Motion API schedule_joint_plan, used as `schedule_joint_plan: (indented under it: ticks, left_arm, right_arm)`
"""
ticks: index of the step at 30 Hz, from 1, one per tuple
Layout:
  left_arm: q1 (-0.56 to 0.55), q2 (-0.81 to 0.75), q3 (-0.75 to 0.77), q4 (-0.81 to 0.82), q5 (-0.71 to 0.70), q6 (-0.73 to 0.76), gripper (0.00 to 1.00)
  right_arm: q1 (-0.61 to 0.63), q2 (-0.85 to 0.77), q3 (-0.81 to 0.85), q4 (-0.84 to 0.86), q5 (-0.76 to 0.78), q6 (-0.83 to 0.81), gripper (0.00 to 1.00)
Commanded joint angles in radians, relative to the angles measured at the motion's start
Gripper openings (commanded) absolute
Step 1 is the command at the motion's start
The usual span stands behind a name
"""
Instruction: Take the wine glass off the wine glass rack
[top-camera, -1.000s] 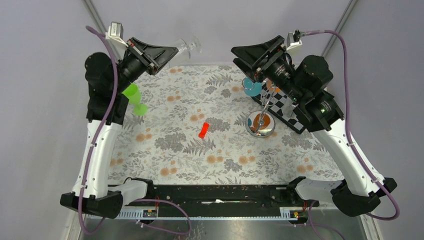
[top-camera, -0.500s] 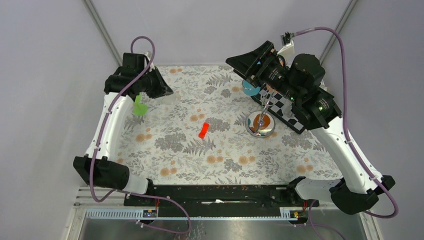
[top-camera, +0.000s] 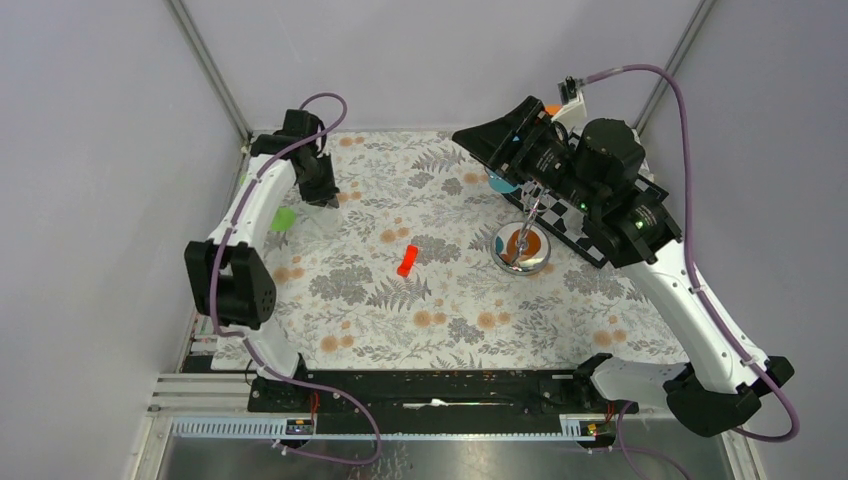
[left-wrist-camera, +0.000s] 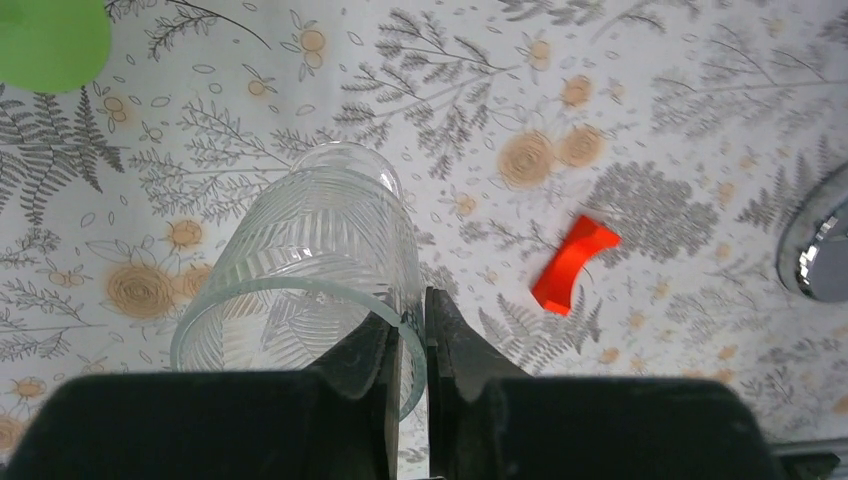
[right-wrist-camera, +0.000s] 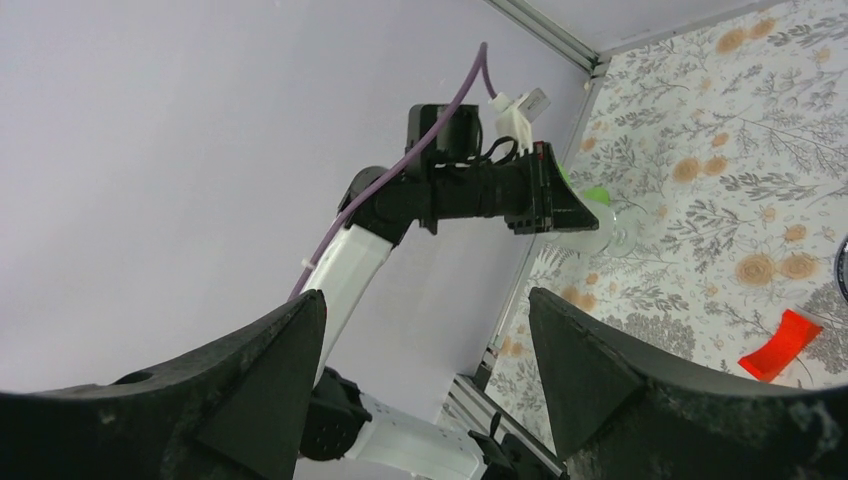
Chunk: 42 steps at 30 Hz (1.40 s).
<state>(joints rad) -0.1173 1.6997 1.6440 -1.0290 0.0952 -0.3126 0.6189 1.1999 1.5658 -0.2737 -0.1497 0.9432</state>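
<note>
The left gripper (left-wrist-camera: 420, 322) was pressed together on the rim of a clear ribbed wine glass (left-wrist-camera: 320, 250), one black finger inside the bowl and the other outside. The glass lay tilted away from the wrist, low over the floral-patterned tablecloth (left-wrist-camera: 640, 90); I could not tell whether it touched the cloth. This was at the far left of the table, and the left arm (top-camera: 255, 205) reached there along the left edge. A green goblet stood on the cloth near the glass, and a small red block (top-camera: 406, 260) sat near the middle of the table.

The right gripper (right-wrist-camera: 425, 300) stood spread wide with nothing between its fingers. It hung in the air near the middle, above the silver metal wine glass rack (top-camera: 520, 250), whose round shiny base rested on the cloth, well apart from the clear glass. A blue round piece (top-camera: 502, 182) showed up by the rack's top, under the gripper. A black-and-white chequered board (top-camera: 582, 228) lay just to the right of the rack's base, partly under the right arm.
</note>
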Motion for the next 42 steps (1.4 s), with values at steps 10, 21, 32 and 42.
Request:
schedule_joint_plan:
  ticks: [10, 21, 32, 42]
  left_arm:
    - [0.083, 0.193, 0.097, 0.139, -0.131, 0.030, 0.00]
    - [0.117, 0.271, 0.101, 0.243, -0.112, 0.052, 0.00]
    - [0.116, 0.302, 0.102, 0.237, -0.147, 0.025, 0.06]
    - [0.116, 0.236, 0.168, 0.187, -0.163, 0.023, 0.43]
  right_arm:
    - [-0.019, -0.118, -0.077, 0.029, 0.086, -0.082, 0.81]
    - [-0.067, -0.123, -0.089, 0.028, 0.074, -0.067, 0.81]
    - [-0.089, -0.097, -0.063, 0.029, 0.058, -0.045, 0.81]
    - [-0.099, -0.092, -0.074, 0.028, 0.030, -0.019, 0.80]
